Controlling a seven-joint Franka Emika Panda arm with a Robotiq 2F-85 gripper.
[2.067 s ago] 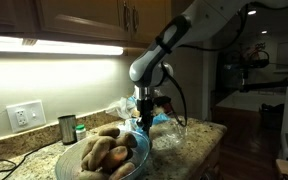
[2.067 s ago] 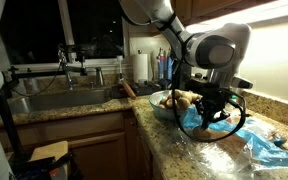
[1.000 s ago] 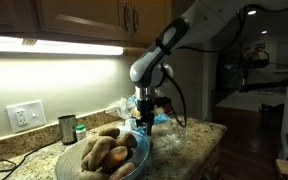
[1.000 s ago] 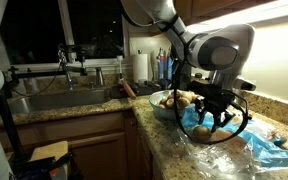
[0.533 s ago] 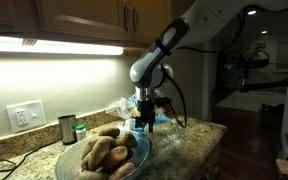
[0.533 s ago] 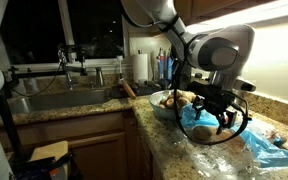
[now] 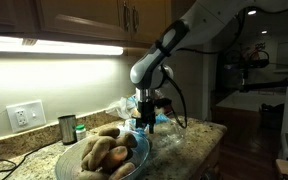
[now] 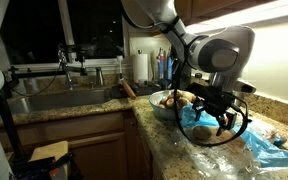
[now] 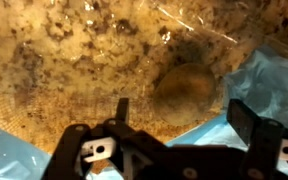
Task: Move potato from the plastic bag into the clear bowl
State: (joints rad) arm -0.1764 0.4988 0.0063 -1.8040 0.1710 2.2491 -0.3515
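The clear bowl (image 7: pixel 134 160) (image 8: pixel 160 110) stands on the granite counter and holds several potatoes (image 7: pixel 102 150). Beside it lies the plastic bag (image 8: pixel 264 148) (image 9: pixel 276 80), part clear, part blue. In the wrist view one potato (image 9: pixel 187 90) rests on the counter inside the bag, under the clear film. My gripper (image 9: pixel 184 115) (image 8: pixel 213 122) (image 7: pixel 144 123) hangs just above it, open, with nothing between the fingers. The potato lies between the lines of the two fingertips (image 9: pixel 246 118), a little ahead of them.
A sink (image 8: pixel 54 100) with a faucet (image 8: pixel 67 65) lies past the bowl, and a paper towel roll (image 8: pixel 141 66) stands by the wall. A metal cup (image 7: pixel 67 128) stands near a wall outlet (image 7: pixel 24 115). The counter edge (image 8: pixel 159 150) runs close to the bag.
The jaws have spread from almost fully closed to fully open over the bag. The arm has hardly moved, and the potato lies still.
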